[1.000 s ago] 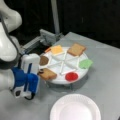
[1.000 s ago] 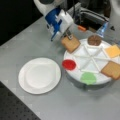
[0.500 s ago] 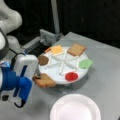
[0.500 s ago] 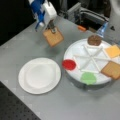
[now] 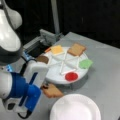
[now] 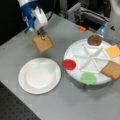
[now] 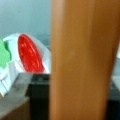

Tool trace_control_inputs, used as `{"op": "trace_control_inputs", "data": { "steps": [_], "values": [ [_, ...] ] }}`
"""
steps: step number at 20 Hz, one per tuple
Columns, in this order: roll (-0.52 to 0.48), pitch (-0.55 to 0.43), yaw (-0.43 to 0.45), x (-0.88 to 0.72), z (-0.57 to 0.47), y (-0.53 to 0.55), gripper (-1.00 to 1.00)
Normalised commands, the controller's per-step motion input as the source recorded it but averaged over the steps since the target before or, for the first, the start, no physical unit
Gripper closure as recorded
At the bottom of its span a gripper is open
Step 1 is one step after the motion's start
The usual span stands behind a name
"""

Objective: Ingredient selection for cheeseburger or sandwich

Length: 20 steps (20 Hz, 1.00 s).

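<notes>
My gripper (image 6: 43,35) is shut on a brown toast square (image 6: 42,44), held tilted above the table between the divided tray and the white paper plate (image 6: 39,75). In a front view the same toast (image 5: 52,90) hangs at the gripper's (image 5: 45,87) tip, just off the tray's near edge. The wrist view is mostly filled by the toast (image 7: 82,62). In the tray's (image 5: 56,78) sections lie a second toast square (image 5: 77,49), the yellow cheese square (image 5: 57,49), the dark round patty (image 6: 94,40), the green leaf piece (image 5: 85,63) and the red disc (image 5: 71,76). No stack shows on the plate.
A metal rail with a bracket (image 5: 46,37) runs behind the tray, with a small orange piece (image 6: 81,28) near it. The white paper plate (image 5: 75,108) lies at the table's front. The table edge (image 6: 15,110) drops off to a dark perforated board.
The gripper has lifted the toast square out of the tray and carried it away from the tray, toward the plate side.
</notes>
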Motion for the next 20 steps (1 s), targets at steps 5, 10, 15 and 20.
{"op": "trace_control_inputs", "data": {
  "steps": [5, 10, 15, 20],
  "values": [
    [0.109, -0.014, 0.474, 0.83, -0.10, -0.11, 1.00],
    [0.088, 0.021, 0.517, 0.66, -0.12, -0.34, 1.00],
    [0.101, 0.122, 0.464, 0.34, -0.03, -0.38, 1.00],
    [-0.003, 0.200, 0.387, 0.23, -0.03, -0.23, 1.00]
  ]
}}
